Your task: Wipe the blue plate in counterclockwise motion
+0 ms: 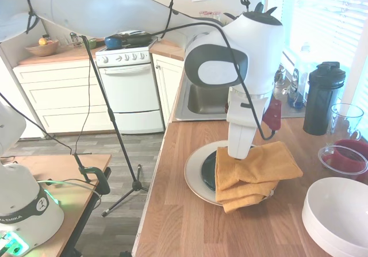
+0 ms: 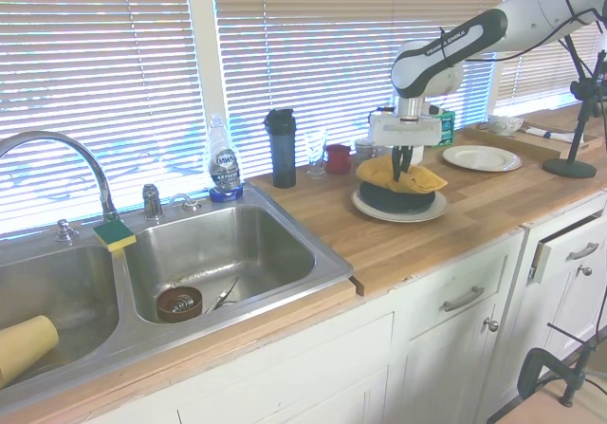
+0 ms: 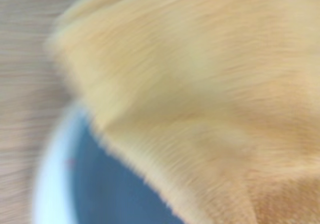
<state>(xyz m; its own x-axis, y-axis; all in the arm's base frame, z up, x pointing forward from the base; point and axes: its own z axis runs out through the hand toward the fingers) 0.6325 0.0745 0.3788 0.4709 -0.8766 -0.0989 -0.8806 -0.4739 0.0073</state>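
Here the blue plate [image 1: 208, 171] shows as a round, flat, glossy disc, so dark a teal that it reads almost black in the first exterior view and a clearer blue in the blurred wrist view [image 3: 115, 194]. It lies flat, face up, on a larger cream plate [image 1: 194, 182] on the wooden counter [image 1: 184, 222], near the counter's front edge and to the right of the steel sink [image 2: 228, 253] as the second exterior view shows it. Being round, it has no long axis and points no particular way. Most of it is covered by a folded mustard-yellow cloth [image 1: 253, 168], whose layers hang past the plate's rim on one side, so only a dark crescent stays visible in the first exterior view. The gripper [image 2: 403, 163] comes straight down from above onto the cloth over the plate; its dark fingers [image 2: 395, 161] reach into the fabric, but whether they are pinching it or merely pressing on it cannot be told from these views. Far along the window side stand a black shaker bottle [image 2: 282, 147], a red cup [image 2: 338, 158] and a dish soap bottle [image 2: 224, 163]. A white bowl [image 1: 336, 214] sits on the counter near the plates, apart from them.
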